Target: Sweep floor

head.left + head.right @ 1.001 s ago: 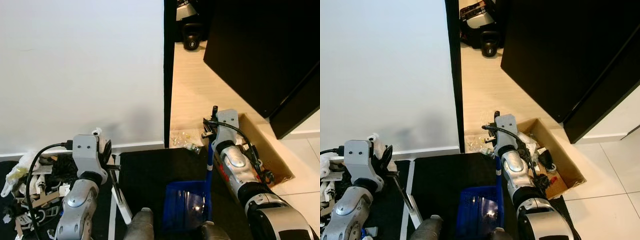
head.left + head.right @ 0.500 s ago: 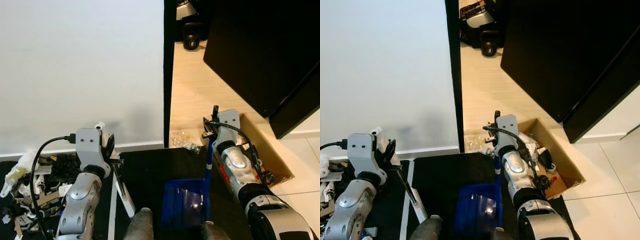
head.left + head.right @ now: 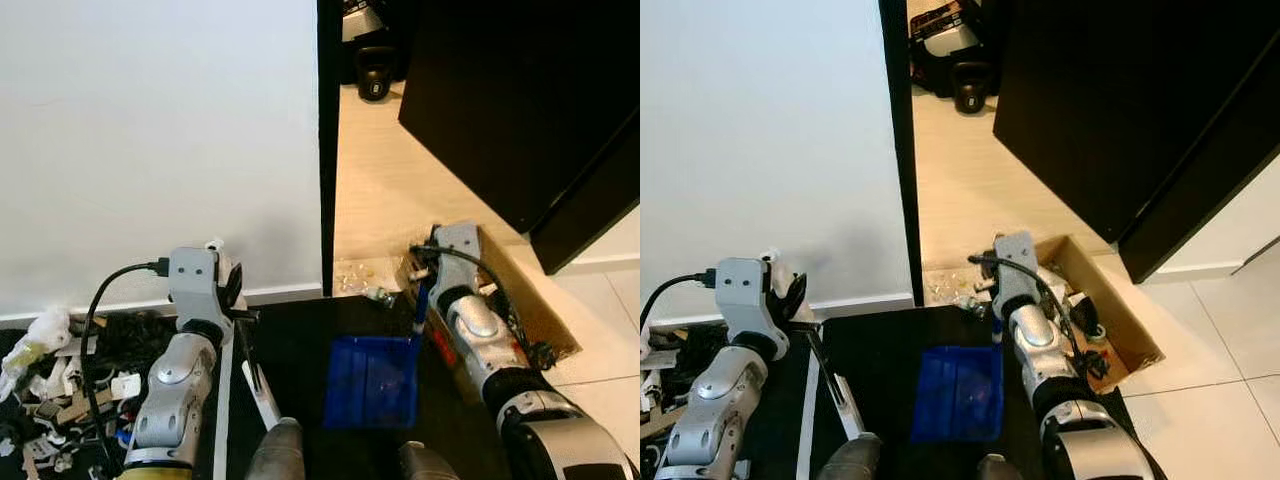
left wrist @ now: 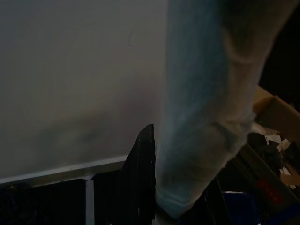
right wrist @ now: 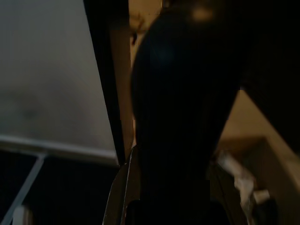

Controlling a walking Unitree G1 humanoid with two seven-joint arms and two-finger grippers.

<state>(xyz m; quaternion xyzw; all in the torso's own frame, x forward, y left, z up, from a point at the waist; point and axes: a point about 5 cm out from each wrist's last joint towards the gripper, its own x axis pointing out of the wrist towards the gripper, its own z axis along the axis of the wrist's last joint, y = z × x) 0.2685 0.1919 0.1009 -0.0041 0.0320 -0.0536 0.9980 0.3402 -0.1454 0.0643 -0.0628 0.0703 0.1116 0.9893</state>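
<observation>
Head cam looks down at a black mat [image 3: 300, 340] against a white wall [image 3: 150, 130], with a doorway to light wood floor [image 3: 380, 210] at 12 to 1 o'clock.

Right gripper [image 3: 420, 290] at 3 o'clock of frame centre, clamped on the blue dustpan handle [image 3: 418, 312]. Handle runs down to the blue dustpan [image 3: 372, 382], which sits flat on the mat at 6 o'clock, just ahead of the robot's feet [image 3: 275, 455]. In the right wrist view the handle end [image 5: 183, 93] is a dark rounded mass right at the lens.

Left gripper [image 3: 236, 300] at 8 o'clock, by the skirting board, fingers closed on the broom handle [image 3: 252, 365]. The pale handle slants down across the mat toward 6 o'clock. In the left wrist view the broom handle [image 4: 201, 103] is a blurred pale column with one black finger [image 4: 143, 173] beside it.

Small debris pile [image 3: 362, 280] lies on the wood floor at the doorway threshold, just past the mat edge, at 12 o'clock of the dustpan and apart from it.

Open cardboard box [image 3: 1110, 320] with clutter inside sits at 3 o'clock, just beside the right arm. Heap of paper scraps and cables [image 3: 55, 370] at 8 o'clock on the mat. Open black door at 1 to 2 o'clock; a kettlebell [image 3: 372, 75] stands beyond the doorway at 12.
</observation>
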